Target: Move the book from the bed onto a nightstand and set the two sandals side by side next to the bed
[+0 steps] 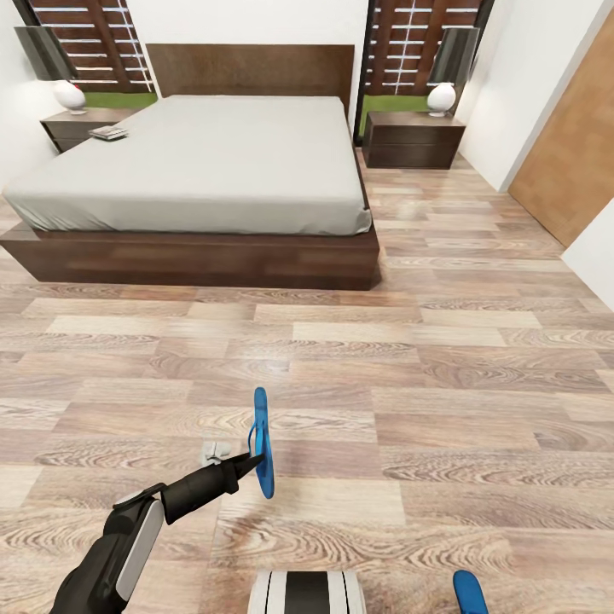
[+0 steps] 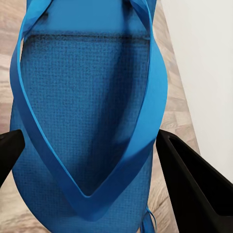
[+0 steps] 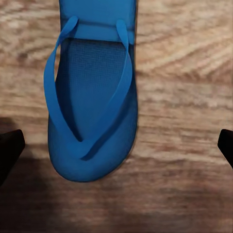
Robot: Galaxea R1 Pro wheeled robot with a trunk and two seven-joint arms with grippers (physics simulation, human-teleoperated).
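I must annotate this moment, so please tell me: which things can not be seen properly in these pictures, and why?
- Second sandal, head view: cut off by the bottom edge; only its tip shows.
- Held sandal, head view: seen edge-on, so the left gripper grip on it is unclear.
- Book on the left nightstand: too small to read its cover.
- Right gripper, right wrist view: only the fingertips show at the edges.

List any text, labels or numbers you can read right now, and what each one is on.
None can be read.
book on the left nightstand: any cover lettering is too small and blurred to read.
sandal held at the left gripper: plain blue, no marking visible.
second sandal lying on the floor: plain blue strap and sole, no brand visible.
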